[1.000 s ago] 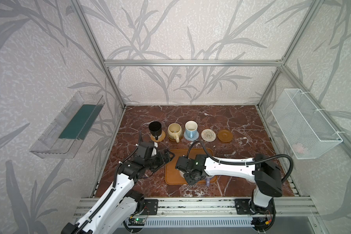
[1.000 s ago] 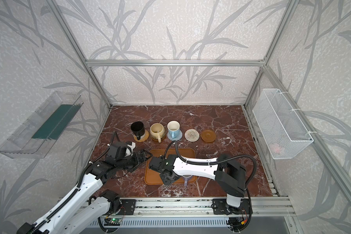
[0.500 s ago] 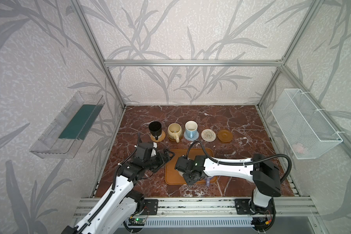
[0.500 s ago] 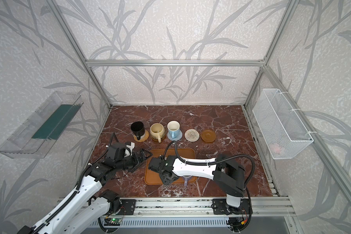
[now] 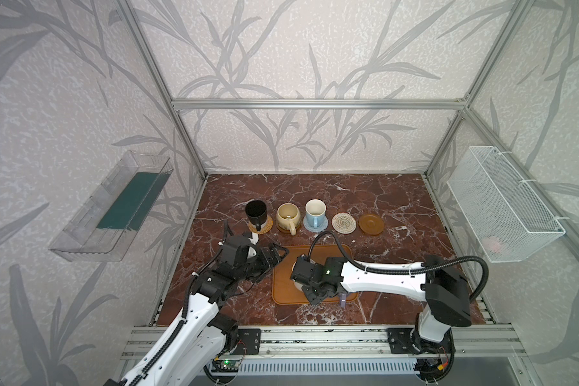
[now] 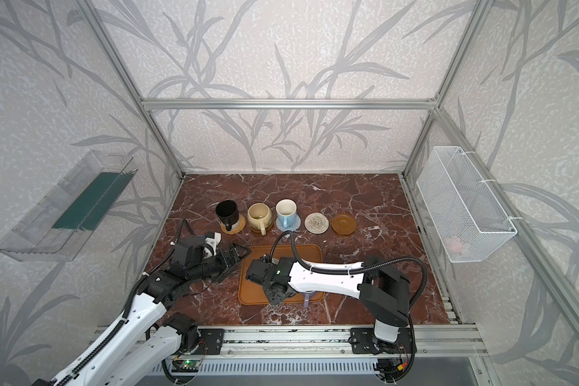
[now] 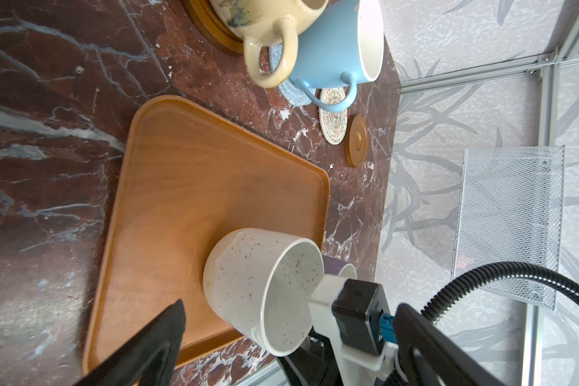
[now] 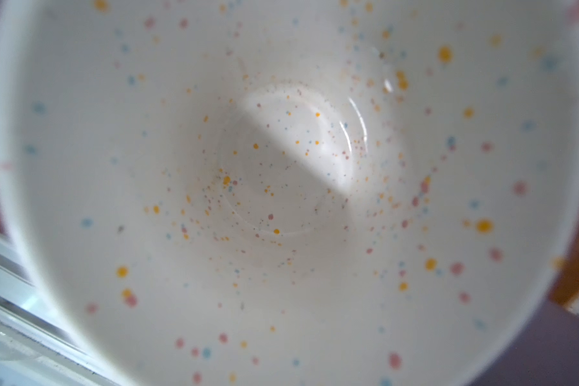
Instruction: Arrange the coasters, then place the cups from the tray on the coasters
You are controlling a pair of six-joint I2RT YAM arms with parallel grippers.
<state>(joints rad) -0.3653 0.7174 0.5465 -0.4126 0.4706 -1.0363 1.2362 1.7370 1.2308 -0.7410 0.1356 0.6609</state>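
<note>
**mugwatch:** So where's the speckled white cup (image 7: 248, 284) sitting? We're seeing it standing upright on the tray (image 7: 188, 173), in the tray's left half.

**railside:** Yep, same here. The right wrist view is staring straight down into it, speckles everywhere. The right gripper (image 5: 315, 292) is hanging right over it with its fingers partly closed at the cup's near side. The handle is hiding from us, so we can't tell if they're actually pinching it.

**mugwatch:** And the lavender cup (image 7: 330, 264)?

**railside:** We're only catching a sliver of it, peeking out at the tray's near right corner, under the right arm.

**mugwatch:** Left gripper (image 5: 276, 258)?

**railside:** It's hovering just off the tray's far left corner, fingers spread wide, keeping apart from the tray and the cups.

**mugwatch:** Then beyond the tray's far edge we're looking at a row, left to right:
- the black cup (image 5: 255, 211) is sitting on the tan woven coaster (image 5: 260, 226)
- the cream-yellow cup (image 5: 287, 214) is sitting on a brown coaster (image 7: 214, 33)
- the light blue cup (image 5: 315, 212) is sitting on the blue-grey coaster (image 5: 318, 227)
- the cream rope coaster (image 5: 343, 223) and the second brown coaster (image 5: 371, 224) are both lying bare
</note>
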